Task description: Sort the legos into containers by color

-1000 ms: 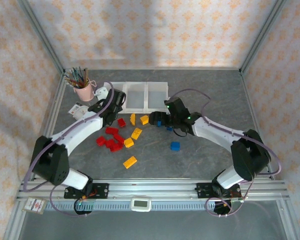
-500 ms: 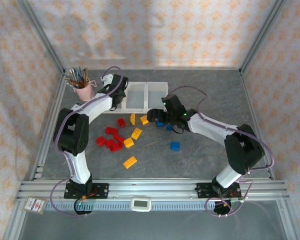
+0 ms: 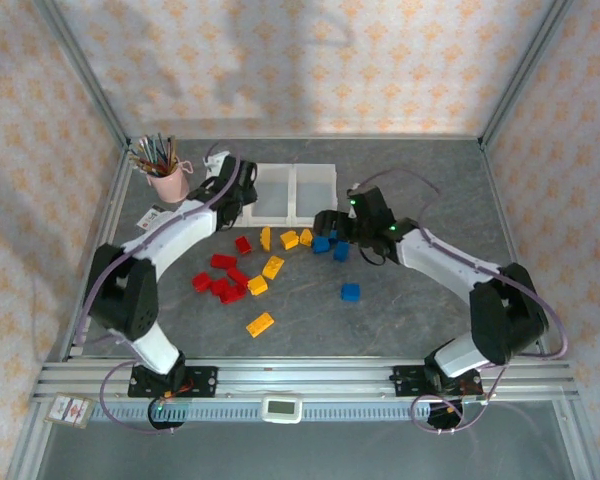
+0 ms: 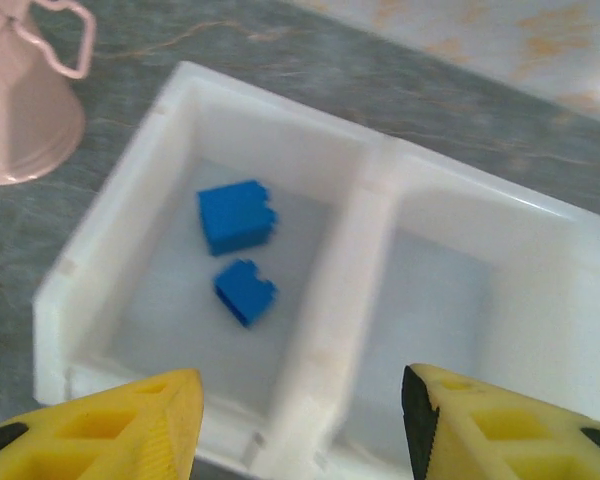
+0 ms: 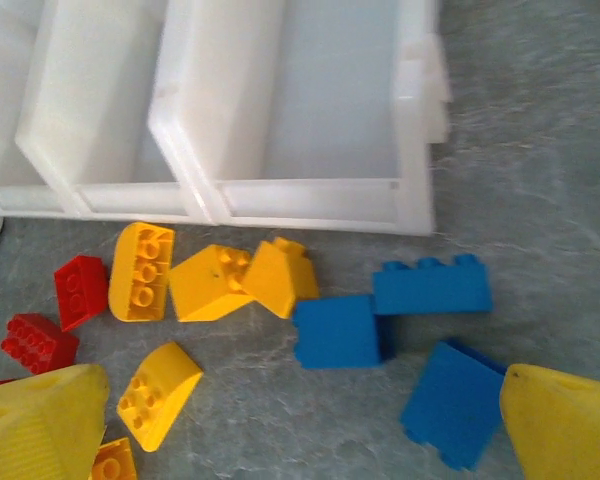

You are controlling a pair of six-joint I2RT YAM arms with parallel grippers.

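Three joined white bins (image 3: 314, 188) stand in one row. Its long axis runs 9 to 3 o'clock in the top view, at 12 o'clock from the loose bricks. A pink cup (image 3: 167, 184) stands at 9 o'clock from the row.

In the left wrist view, two blue bricks (image 4: 237, 215) lie apart in the left bin, one at 12 o'clock from the other.

On the grey worktop (image 3: 410, 310) lie six yellow bricks (image 3: 273, 267). About six red bricks (image 3: 223, 261) are bunched too tightly for a sure count. There are also four loose blue bricks (image 5: 338, 330). Three of them sit close together at 6 o'clock from the right bin, and the fourth lies alone at 5 o'clock from them.

In the right wrist view, the long blue brick (image 5: 430, 285) has its long axis 9 to 3 o'clock, parallel to the bin's front wall, with its studs toward the bins. A lone yellow brick (image 3: 260, 324) lies at 6 o'clock from the pile, its long axis running 8 to 2 o'clock.

The left end effector (image 4: 300, 400) hovers over the wall between the left and middle bins, its fingers apart with nothing between them. The right end effector (image 5: 305, 400) hangs above the blue cluster, its fingers wide apart and holding nothing.
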